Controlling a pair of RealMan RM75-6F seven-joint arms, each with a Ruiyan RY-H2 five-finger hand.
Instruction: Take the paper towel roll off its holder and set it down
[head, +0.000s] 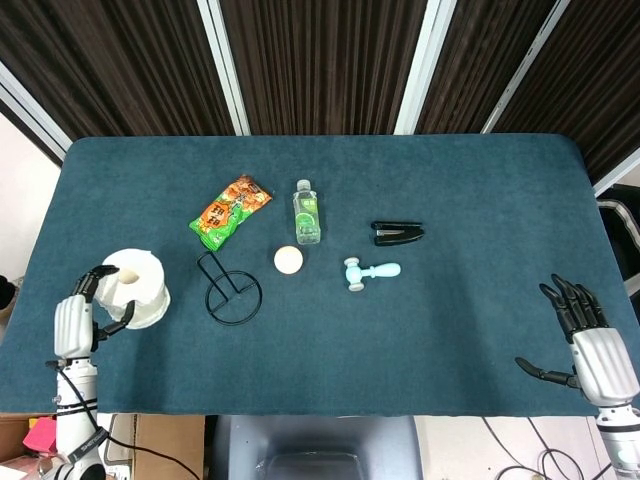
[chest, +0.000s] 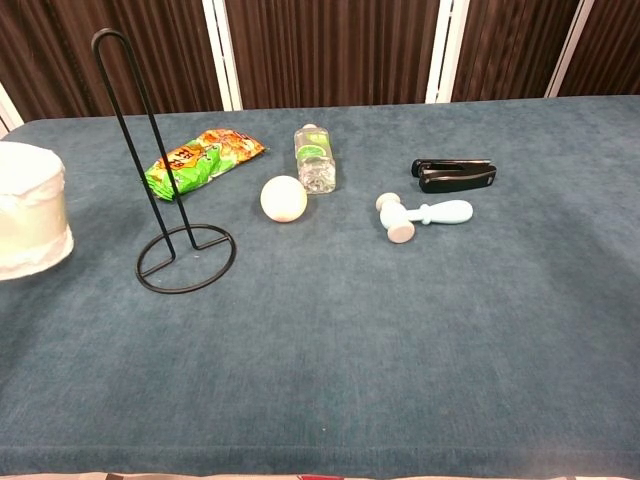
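1. White and softly layered, the paper towel roll (head: 136, 291) stands upright at the lower left of the head view, on the dark teal cloth-covered table (head: 420, 330). It is off the black wire holder (head: 230, 290) and well to the left of it.
2. The left hand (head: 80, 322) has its fingers wrapped around the roll's left side, gripping it. Whether the roll's base bears fully on the cloth I cannot tell; in the chest view it appears to sit on the surface at the left edge of the frame.
3. The right hand (head: 588, 340) hovers at the lower right of the head view, fingers spread apart, holding nothing.
4. Risk, as I judge it: the roll sits close to the table's left edge. If the fingers drag its soft outer sheets while letting go, it could tip and roll off.
5. A loose outer sheet may also snag on a finger and unwind.
6. The holder is thin bent wire, a round base ring with a tall narrow loop; light, easily knocked.
7. Nearby, towards the middle of the frame, lie a crinkly orange-and-green snack bag (head: 230, 211), a clear plastic bottle (head: 306, 212) and a smooth cream ball (head: 288, 260).
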